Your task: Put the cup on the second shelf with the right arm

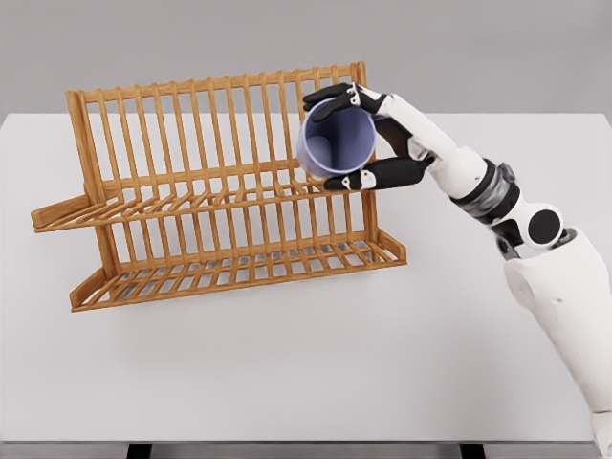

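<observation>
Head view shows the right hand (368, 134) reaching in from the right side, its arm stretched across the white table (306, 363) toward a wooden dish rack (220, 191). The fingers are curled around a lavender cup (335, 142), with dark fingertips (330, 96) over the top of its wall and the thumb pressed against the underside. The cup is tipped on its side, its open mouth facing the camera, and nothing can be seen inside it; the pale inner wall runs back to a darker bottom. It is held in the air at the right end of the rack, in front of the upright slats and just above the upper shelf (191, 206). Whether its lower edge touches that shelf cannot be told. The rack stands at an angle on the table, with a tall slatted back, the upper shelf halfway up and a lower shelf (239, 270) at table level. Both shelves hold no dishes. The cup is the only container in sight
</observation>
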Controlling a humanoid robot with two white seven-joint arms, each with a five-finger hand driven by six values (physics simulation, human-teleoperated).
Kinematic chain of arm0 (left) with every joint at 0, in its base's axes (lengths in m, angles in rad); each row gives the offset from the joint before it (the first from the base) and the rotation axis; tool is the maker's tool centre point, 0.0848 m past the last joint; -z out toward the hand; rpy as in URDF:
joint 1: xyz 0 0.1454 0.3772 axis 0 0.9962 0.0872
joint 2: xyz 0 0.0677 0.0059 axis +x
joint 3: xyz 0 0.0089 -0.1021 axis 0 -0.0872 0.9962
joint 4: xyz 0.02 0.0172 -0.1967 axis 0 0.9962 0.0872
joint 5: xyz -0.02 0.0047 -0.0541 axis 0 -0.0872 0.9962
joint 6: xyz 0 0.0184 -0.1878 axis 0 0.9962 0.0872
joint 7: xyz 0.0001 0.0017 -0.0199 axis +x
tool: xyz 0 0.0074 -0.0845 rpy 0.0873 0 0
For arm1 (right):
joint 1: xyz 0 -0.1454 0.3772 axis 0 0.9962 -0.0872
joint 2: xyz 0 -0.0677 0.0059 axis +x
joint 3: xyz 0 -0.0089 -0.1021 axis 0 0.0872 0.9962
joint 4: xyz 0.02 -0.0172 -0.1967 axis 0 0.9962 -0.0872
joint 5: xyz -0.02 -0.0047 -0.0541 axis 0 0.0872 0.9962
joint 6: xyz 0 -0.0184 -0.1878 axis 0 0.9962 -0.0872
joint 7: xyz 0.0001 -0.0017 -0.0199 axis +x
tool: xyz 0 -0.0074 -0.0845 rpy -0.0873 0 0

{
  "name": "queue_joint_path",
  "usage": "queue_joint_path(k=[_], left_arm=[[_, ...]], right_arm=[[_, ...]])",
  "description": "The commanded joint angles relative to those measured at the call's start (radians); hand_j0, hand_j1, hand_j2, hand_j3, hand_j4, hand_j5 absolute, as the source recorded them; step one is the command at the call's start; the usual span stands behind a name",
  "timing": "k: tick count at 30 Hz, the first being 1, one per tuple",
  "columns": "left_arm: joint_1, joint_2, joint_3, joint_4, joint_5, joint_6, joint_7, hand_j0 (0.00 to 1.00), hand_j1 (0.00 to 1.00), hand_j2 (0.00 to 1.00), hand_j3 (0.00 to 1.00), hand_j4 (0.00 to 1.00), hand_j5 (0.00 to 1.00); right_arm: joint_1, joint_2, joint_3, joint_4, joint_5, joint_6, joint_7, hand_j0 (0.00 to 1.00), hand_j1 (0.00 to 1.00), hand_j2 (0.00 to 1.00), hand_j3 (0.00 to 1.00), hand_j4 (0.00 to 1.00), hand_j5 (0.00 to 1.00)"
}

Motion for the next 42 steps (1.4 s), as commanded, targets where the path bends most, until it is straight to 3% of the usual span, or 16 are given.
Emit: queue_joint_path(k=[1, 19, 21, 22, 42], left_arm=[[0.000, 0.000, 0.000, 0.000, 0.000, 0.000, 0.000, 1.00, 1.00, 1.00, 1.00, 1.00, 1.00], [0.000, 0.000, 0.000, 0.000, 0.000, 0.000, 0.000, 1.00, 1.00, 1.00, 1.00, 1.00, 1.00], [0.000, 0.000, 0.000, 0.000, 0.000, 0.000, 0.000, 1.00, 1.00, 1.00, 1.00, 1.00, 1.00], [0.000, 0.000, 0.000, 0.000, 0.000, 0.000, 0.000, 1.00, 1.00, 1.00, 1.00, 1.00, 1.00], [0.000, 0.000, 0.000, 0.000, 0.000, 0.000, 0.000, 1.00, 1.00, 1.00, 1.00, 1.00, 1.00]], right_arm=[[0.000, -0.002, 0.006, 0.020, 0.098, 0.011, -0.010, 0.65, 0.65, 0.65, 0.65, 0.65, 0.65], [-0.028, -0.005, 0.015, 0.006, 0.098, 0.011, -0.010, 0.68, 0.68, 0.68, 0.68, 0.68, 0.68], [-0.028, -0.005, 0.015, 0.003, 0.099, 0.011, -0.010, 0.86, 0.86, 0.86, 0.86, 0.86, 0.86], [-0.028, -0.005, 0.015, -0.004, 0.099, 0.011, -0.010, 1.00, 1.00, 1.00, 1.00, 1.00, 1.00], [-0.028, -0.015, 0.007, -0.054, 0.092, 0.011, -0.010, 1.00, 1.00, 1.00, 1.00, 1.00, 1.00]])
